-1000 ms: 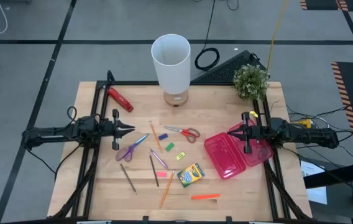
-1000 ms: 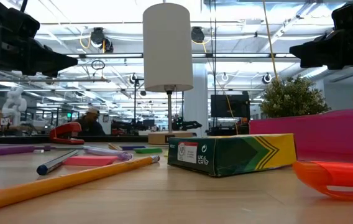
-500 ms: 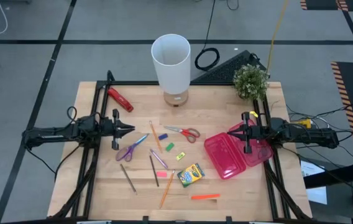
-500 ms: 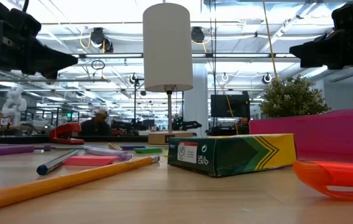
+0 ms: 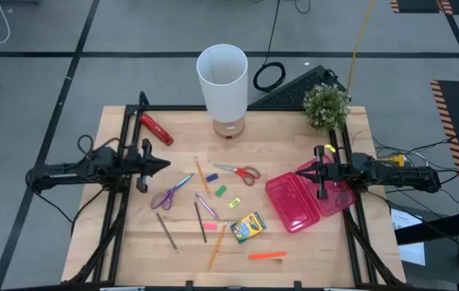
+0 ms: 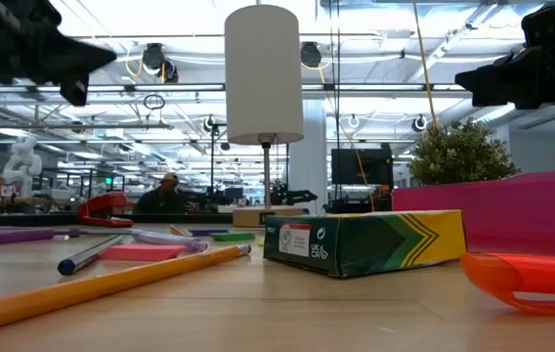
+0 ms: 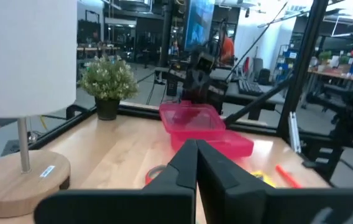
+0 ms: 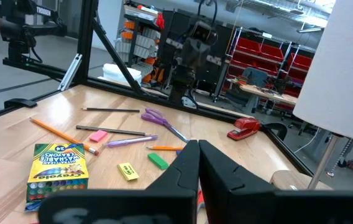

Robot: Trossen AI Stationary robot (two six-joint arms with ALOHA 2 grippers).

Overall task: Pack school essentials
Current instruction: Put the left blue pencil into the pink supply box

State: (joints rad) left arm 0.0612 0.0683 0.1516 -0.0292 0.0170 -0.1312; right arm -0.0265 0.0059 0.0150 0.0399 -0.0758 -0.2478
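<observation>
The school essentials lie loose on the wooden table: purple-handled scissors, red-handled scissors, a yellow-green crayon box, an orange marker, several pencils and pens and small coloured erasers. My left gripper hovers shut above the table's left part, just left of the purple scissors. My right gripper hovers shut over the pink plastic case at the right. Neither holds anything.
A white lamp on a wooden base stands at the far middle, with a small potted plant at the far right. A red-and-black hand tool lies at the far left. Black frame rails run along the table's left and right sides.
My left gripper has drawn back a little toward the table's left edge and risen, closing the last bit. The right arm and all things on the table have kept still.
</observation>
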